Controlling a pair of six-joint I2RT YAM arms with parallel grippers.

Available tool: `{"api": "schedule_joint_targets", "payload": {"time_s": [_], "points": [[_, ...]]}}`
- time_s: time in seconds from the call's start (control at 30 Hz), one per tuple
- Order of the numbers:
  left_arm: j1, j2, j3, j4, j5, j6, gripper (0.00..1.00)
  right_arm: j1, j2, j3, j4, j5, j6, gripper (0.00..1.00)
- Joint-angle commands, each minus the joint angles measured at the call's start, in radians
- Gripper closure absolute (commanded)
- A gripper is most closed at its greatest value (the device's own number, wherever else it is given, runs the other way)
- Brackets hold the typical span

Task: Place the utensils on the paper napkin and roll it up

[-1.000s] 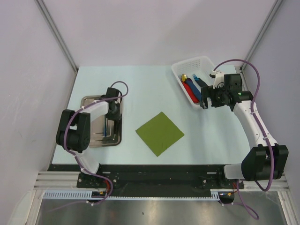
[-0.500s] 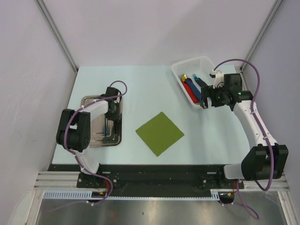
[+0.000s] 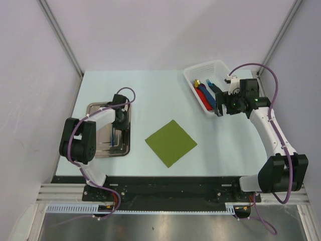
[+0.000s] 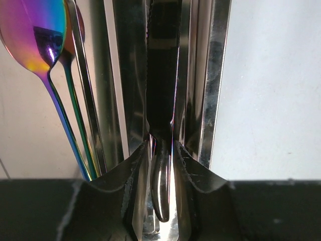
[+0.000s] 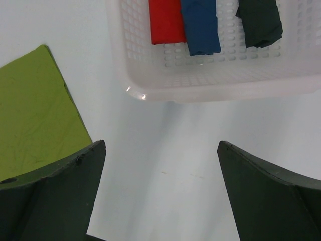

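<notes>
The utensils lie in the silver metal tray [image 3: 100,109] at the left: a dark knife [image 4: 161,75] and iridescent spoons [image 4: 35,35]. My left gripper [image 3: 120,122] is down in the tray. In the left wrist view its jaws [image 4: 160,150] stand narrowly open around the end of the knife's dark handle, with a bright sliver of gap on the right side. The olive-green paper napkin [image 3: 170,142] lies flat at the table's middle and its corner shows in the right wrist view [image 5: 35,115]. My right gripper [image 3: 219,108] hangs wide open and empty [image 5: 161,150] beside the basket.
A white plastic basket [image 3: 203,75] stands at the back right, holding a red piece [image 5: 165,22], a blue piece [image 5: 200,27] and a dark one [image 5: 258,22]. The tray's raised rim [image 4: 215,75] runs just right of my left fingers.
</notes>
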Motion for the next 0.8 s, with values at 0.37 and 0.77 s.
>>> {"api": "schedule_joint_targets", "payload": {"time_s": [0.37,0.77], "points": [[-0.019,0.091,-0.001,-0.153,0.046,-0.036,0.97,-0.006,-0.006,0.031,0.011,0.005,0.010,0.00],[-0.030,-0.069,0.031,-0.193,0.069,-0.087,1.00,-0.004,0.002,0.040,0.011,-0.007,0.017,0.00]]}}
